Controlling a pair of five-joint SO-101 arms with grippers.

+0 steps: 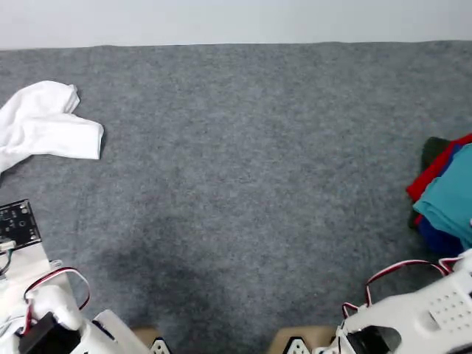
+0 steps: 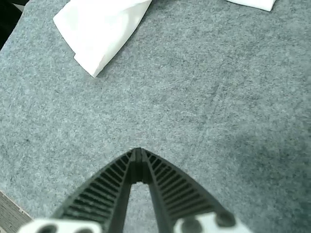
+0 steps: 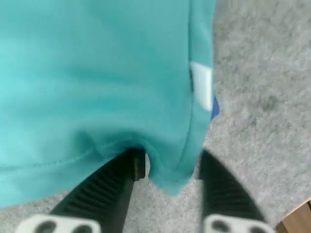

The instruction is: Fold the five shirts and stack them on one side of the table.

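Note:
A white shirt [image 1: 44,129] lies loosely folded at the table's far left; its corner shows in the left wrist view [image 2: 102,29]. At the right edge sits a pile with a teal shirt [image 1: 450,195] on top, over a red shirt [image 1: 435,173], a blue shirt [image 1: 439,240] and a dark one [image 1: 435,150]. My left gripper [image 2: 138,154] is shut and holds nothing, hovering over bare felt short of the white shirt. My right gripper [image 3: 170,162] is open just over the teal shirt [image 3: 97,73], with a fold of its hem between the fingers.
Grey felt [image 1: 251,162] covers the whole table. A circuit board [image 1: 16,223] and cables sit on the left arm's wrist. The right arm [image 1: 420,310] stretches towards the pile. A wooden table edge [image 3: 296,221] shows close to the teal shirt.

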